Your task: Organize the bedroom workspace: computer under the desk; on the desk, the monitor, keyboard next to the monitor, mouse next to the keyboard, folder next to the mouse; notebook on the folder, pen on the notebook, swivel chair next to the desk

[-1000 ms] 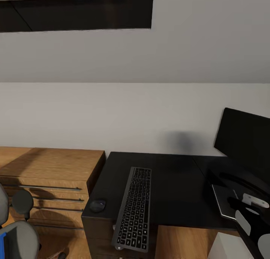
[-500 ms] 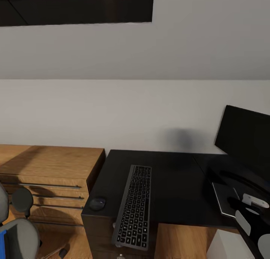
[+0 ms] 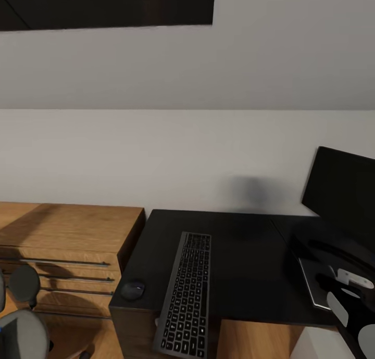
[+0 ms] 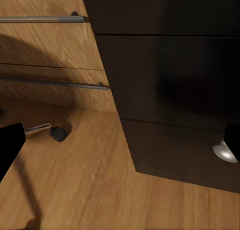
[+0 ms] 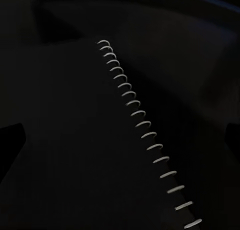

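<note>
On the black desk (image 3: pixel 245 255) a grey keyboard (image 3: pixel 186 296) lies lengthwise, its near end hanging over the front edge. A dark mouse (image 3: pixel 133 289) sits at the desk's front left corner. The black monitor (image 3: pixel 341 195) stands at the right. Beside it lies a grey notebook (image 3: pixel 311 281), whose spiral binding (image 5: pixel 142 124) runs across the right wrist view. My right gripper (image 5: pixel 120 140) hangs open just above it. My left gripper (image 4: pixel 120 145) is open and low beside the desk's dark side (image 4: pixel 175 90). The swivel chair (image 3: pixel 21 328) shows at the lower left.
A wooden dresser (image 3: pixel 67 244) with bar handles stands against the desk's left side. A chair caster (image 4: pixel 59 134) rests on the wood floor (image 4: pixel 85 190). A white box corner (image 3: pixel 320 348) shows below the desk's front edge. My right arm (image 3: pixel 354 302) covers the desk's right front.
The whole head view has shifted slightly, so the camera moved; the chair now sits further toward the lower left corner. Keyboard, mouse, notebook and right arm keep their places.
</note>
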`<state>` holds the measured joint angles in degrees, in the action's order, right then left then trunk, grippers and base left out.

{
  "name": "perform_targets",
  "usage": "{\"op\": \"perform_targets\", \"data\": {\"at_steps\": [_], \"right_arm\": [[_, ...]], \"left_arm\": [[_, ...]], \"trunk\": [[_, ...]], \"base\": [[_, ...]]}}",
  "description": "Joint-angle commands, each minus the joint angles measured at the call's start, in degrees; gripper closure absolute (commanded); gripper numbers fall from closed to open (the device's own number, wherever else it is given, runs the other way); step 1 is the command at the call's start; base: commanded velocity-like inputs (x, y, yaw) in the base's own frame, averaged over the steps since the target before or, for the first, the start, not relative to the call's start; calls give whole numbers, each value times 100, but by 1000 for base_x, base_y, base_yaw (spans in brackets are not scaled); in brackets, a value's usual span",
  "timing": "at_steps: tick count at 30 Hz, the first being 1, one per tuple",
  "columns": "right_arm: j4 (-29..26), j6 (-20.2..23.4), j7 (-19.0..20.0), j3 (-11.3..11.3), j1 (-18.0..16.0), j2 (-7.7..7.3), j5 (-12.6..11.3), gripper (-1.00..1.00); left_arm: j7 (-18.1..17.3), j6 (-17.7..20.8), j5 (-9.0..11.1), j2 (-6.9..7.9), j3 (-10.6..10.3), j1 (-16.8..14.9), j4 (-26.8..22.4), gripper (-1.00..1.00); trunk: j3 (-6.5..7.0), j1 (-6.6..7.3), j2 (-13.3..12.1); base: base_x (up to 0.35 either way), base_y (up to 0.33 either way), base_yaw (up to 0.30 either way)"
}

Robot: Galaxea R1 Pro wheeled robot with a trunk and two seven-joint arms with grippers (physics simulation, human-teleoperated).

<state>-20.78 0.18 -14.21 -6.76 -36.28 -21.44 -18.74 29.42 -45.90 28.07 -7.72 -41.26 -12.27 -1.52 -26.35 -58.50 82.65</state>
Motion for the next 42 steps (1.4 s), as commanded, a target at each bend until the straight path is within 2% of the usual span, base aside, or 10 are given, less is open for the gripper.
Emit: {"op": "perform_targets", "data": {"at_steps": [1,8,16,24,33,36,42], "right_arm": [[-7,3,-13,8,-2,-1,-59,-100],[-6,13,-12,8,-2,-1,-66,-100],[14,58,-13,3,-2,-5,-68,-100],[25,355,-12,-8,-2,-22,-77,-100],[29,456,-25,-22,-2,-35,-132,-100],[30,518,-25,-115,-2,-43,-137,-100],[26,713,-13,-161,-2,-45,-138,-100]], "left_arm": [[38,-7,23,-1,-50,-3,2,-100],[38,-6,23,0,-44,-3,2,-100],[38,-6,23,-1,-49,-3,2,-100],[38,-6,23,-1,-49,-3,2,-100],[44,-8,23,-9,-52,-3,1,-100],[46,-7,23,-10,-50,-3,-3,-100],[46,-7,23,-10,-49,-3,-2,-100]], "trunk": [[-6,-1,3],[-6,-1,3],[-6,-1,3],[-6,-1,3],[-6,-1,3],[-6,-1,3],[-6,-1,3]], "base": [[100,0,0],[219,0,0],[42,0,0],[5,0,0],[0,0,0],[0,0,0],[0,0,0]]}}
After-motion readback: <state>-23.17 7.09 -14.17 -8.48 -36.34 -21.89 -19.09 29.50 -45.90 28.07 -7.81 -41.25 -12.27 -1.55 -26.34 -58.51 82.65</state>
